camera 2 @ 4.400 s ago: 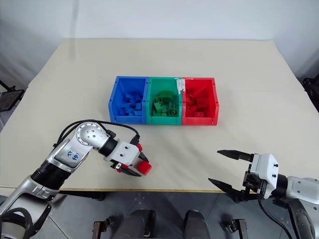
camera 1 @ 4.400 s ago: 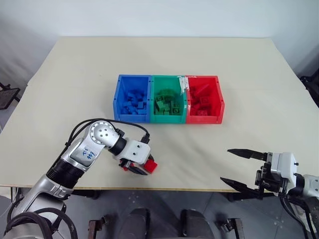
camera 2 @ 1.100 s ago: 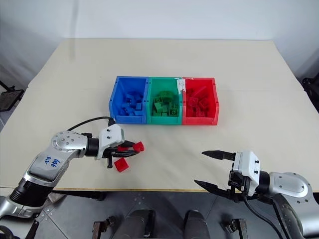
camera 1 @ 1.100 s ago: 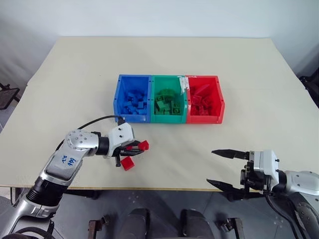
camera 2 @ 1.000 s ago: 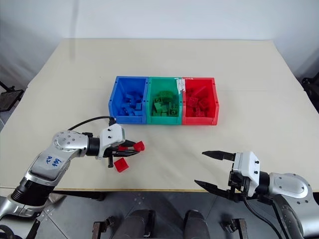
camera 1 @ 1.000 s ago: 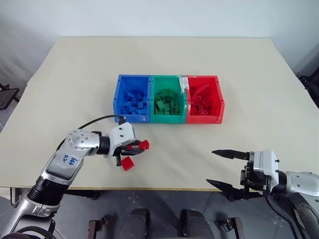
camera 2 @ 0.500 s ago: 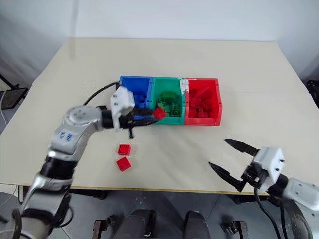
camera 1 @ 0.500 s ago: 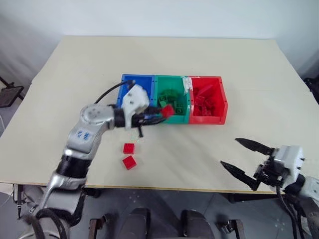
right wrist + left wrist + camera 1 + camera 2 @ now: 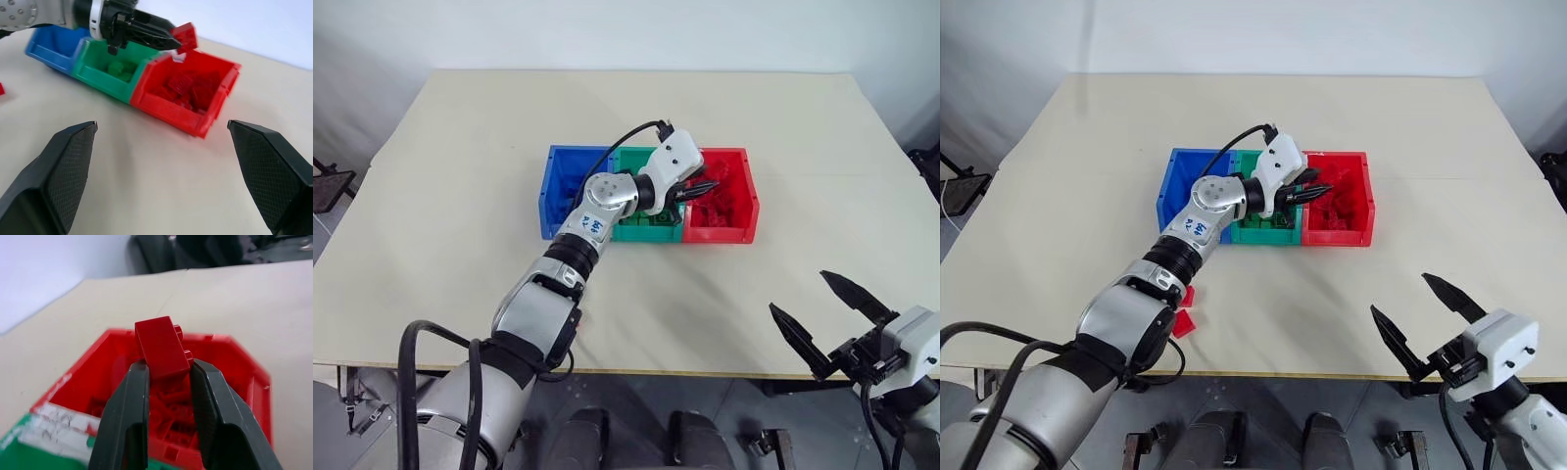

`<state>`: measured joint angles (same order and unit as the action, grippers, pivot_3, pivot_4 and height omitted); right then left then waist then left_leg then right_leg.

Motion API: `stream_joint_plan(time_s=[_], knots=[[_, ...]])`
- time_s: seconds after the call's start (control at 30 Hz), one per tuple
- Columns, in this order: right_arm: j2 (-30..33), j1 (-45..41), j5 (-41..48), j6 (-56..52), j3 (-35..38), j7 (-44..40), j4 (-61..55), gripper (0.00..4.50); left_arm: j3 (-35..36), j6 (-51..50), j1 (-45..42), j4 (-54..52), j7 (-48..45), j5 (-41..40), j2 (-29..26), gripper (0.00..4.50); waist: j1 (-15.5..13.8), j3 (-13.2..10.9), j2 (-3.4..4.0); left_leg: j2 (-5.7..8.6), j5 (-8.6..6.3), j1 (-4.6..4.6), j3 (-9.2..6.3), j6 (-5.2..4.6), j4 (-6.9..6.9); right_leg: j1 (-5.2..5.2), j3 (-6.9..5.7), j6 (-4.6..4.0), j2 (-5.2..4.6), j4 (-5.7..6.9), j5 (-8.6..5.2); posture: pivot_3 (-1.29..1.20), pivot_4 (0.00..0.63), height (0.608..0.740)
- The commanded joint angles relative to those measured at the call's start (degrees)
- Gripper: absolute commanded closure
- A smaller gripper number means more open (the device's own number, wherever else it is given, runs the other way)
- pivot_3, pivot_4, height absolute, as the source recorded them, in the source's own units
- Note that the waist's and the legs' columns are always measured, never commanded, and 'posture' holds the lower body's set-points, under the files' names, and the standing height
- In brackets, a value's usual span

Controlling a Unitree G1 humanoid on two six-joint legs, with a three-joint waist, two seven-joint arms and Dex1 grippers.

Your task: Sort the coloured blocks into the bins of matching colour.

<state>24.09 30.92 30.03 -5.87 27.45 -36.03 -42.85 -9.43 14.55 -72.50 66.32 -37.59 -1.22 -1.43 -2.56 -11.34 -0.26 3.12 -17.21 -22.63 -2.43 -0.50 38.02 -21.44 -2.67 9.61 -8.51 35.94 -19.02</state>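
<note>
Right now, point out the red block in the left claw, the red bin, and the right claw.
red block (image 9: 161, 346), left wrist view, on its smooth side face.
red bin (image 9: 171, 116), right wrist view, on its near outer wall.
right claw (image 9: 830, 316), left eye view, midway between its open fingertips.

Red block (image 9: 161, 347), red bin (image 9: 215, 88)

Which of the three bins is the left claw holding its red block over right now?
The red bin, at the right end of the row. The left claw grips a red block above it; the green bin and blue bin sit beside, farther left.
</note>
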Motion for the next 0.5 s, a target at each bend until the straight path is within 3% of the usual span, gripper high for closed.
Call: stream_joint_plan(time_s=[0.03, 0.23, 0.37, 0.4, 0.5], knots=[[-1.32, 1.36, -1.47, 2.19, 0.16, 1.67, -3.18, 0.0, 1.35, 2.93, -2.27, 1.72, -1.56, 0.64, 1.1, 3.68, 0.0, 0.0, 0.0, 0.01, 0.01, -0.04, 0.0, -0.01, 0.03, -0.01, 0.0, 0.01, 0.0, 0.0, 0.01, 0.0, 0.15, 0.74], [-0.68, -1.16, -2.57, 1.81, -1.64, 2.57, -2.2, 0.0, 3.71, 4.61, -2.37, 2.14, -4.27, 0.16, 0.16, 1.8, 0.03, 0.0, 0.0, 0.02, 0.02, -0.09, -0.02, -0.03, 0.09, -0.03, 0.0, 0.04, 0.0, 0.01, 0.02, 0.0, 0.15, 0.74], [1.28, -4.73, -1.94, 1.49, -3.14, 0.69, -0.04, 0.0, 5.19, 5.43, -1.38, -0.65, -8.61, -0.82, -3.41, 0.51, 0.29, 0.0, 0.0, 0.03, 0.02, -0.09, -0.03, -0.03, 0.09, -0.05, 0.0, 0.04, 0.0, 0.02, 0.02, 0.0, 0.15, 0.74], [1.98, -5.8, -1.57, 1.35, -3.49, -0.01, 0.62, 0.0, 5.54, 5.7, -0.82, -1.77, -10.03, -1.1, -4.64, 0.28, 0.59, 0.0, 0.0, 0.03, 0.02, -0.09, -0.03, -0.03, 0.09, -0.05, 0.0, 0.04, 0.0, 0.03, 0.02, 0.0, 0.15, 0.74], [4.67, -9.44, -0.17, 0.74, -4.64, -2.82, 3.1, 0.0, 7.08, 5.54, 2.38, -7.14, -15.79, -3.15, -9.15, 0.28, 1.24, 0.01, 0.02, 0.01, 0.02, -0.07, -0.07, -0.03, 0.06, -0.06, -0.01, 0.04, 0.0, 0.05, 0.02, 0.0, 0.15, 0.74]])
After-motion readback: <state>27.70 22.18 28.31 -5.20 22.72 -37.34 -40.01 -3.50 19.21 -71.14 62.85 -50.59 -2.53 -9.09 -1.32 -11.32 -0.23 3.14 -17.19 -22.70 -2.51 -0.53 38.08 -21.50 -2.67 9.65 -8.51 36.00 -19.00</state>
